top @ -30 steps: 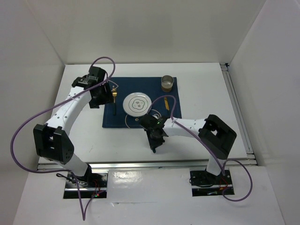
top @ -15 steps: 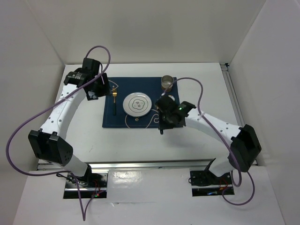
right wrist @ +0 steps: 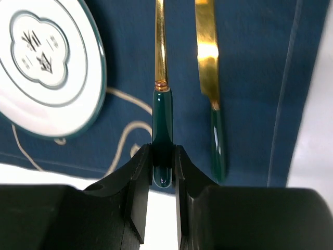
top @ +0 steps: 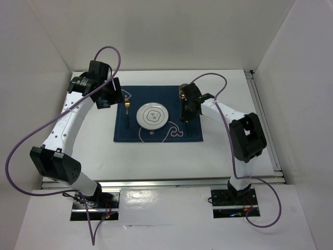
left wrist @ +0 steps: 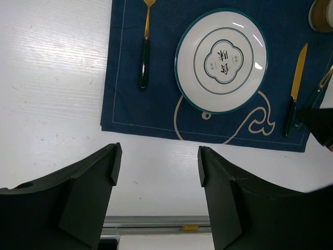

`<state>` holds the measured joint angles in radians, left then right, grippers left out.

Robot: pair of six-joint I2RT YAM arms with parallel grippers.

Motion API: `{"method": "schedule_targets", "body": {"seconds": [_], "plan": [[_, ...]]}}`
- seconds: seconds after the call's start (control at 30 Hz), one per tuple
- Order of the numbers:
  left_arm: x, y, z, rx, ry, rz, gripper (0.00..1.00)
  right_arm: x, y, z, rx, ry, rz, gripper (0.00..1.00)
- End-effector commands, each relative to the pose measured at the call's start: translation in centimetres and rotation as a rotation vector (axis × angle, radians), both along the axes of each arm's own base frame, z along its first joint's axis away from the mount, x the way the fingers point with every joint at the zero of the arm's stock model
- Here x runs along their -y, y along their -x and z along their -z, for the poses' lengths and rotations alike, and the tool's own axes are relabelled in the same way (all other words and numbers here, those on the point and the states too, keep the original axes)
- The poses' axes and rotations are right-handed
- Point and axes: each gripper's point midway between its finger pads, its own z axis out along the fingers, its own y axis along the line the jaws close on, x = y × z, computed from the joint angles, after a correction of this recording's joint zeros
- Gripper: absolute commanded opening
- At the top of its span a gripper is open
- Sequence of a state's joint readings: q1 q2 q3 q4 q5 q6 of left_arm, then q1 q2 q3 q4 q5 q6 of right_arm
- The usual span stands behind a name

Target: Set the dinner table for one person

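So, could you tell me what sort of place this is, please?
Probably a robotics test cell: white walls box in the white tabletop, with a left arm and right arm bolted at its edge.

Dinner table [top: 223, 151] w/ blue placemat [top: 123, 133] flat on it.

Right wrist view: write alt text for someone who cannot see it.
The right gripper is shut on the green handle of a gold utensil over a blue placemat. A gold knife with a green handle lies on the mat just to its right, parallel. A white plate with a green rim sits at upper left.
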<state>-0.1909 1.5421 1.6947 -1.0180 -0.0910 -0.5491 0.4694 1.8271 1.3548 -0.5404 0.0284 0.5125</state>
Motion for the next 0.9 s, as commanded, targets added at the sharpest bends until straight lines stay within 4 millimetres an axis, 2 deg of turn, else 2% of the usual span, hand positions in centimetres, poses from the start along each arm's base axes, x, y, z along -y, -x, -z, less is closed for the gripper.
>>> {"method": "schedule_targets", "body": {"seconds": [0.0,0.07,0.33,0.4,0.53,0.63,0.77,0.8,0.87], "plan": [[-0.2,0.7,-1.1,0.022,0.003,0.02,0.77,-2.7,-2.6,-1.5,0.067,-0.084,-0.082,0.0],[-0.2,0.7,-1.1,0.022,0.003,0.02,0.77,-2.9,-2.4,0.1,0.03,-0.079,-0.088,0.0],[0.2,0.6,-1.8,0.038,0.016,0.04,0.77,-3.3,-1.8,2.4,-0.032,-0.093,-0.084,0.0],[0.2,0.6,-1.8,0.039,0.01,0.047,0.77,-3.2,-1.5,3.5,-0.064,-0.084,-0.075,0.0],[0.2,0.6,-1.8,0.039,0.01,0.047,0.77,-3.0,-1.5,4.1,-0.092,-0.07,-0.046,0.2],[0.0,0.7,-1.4,0.031,0.001,0.041,0.77,-2.5,-1.9,3.9,-0.066,-0.052,-0.019,0.25],[0.0,0.7,-1.4,0.031,0.001,0.041,0.77,-2.3,-1.7,3.9,-0.065,-0.047,-0.027,0.48],[0.0,0.7,-1.4,0.031,0.001,0.041,0.77,-2.3,-1.7,3.9,-0.065,-0.047,-0.027,0.52],[0.0,0.7,-1.4,0.031,0.001,0.041,0.77,-2.6,-1.9,3.1,-0.047,-0.059,-0.04,0.53]]}}
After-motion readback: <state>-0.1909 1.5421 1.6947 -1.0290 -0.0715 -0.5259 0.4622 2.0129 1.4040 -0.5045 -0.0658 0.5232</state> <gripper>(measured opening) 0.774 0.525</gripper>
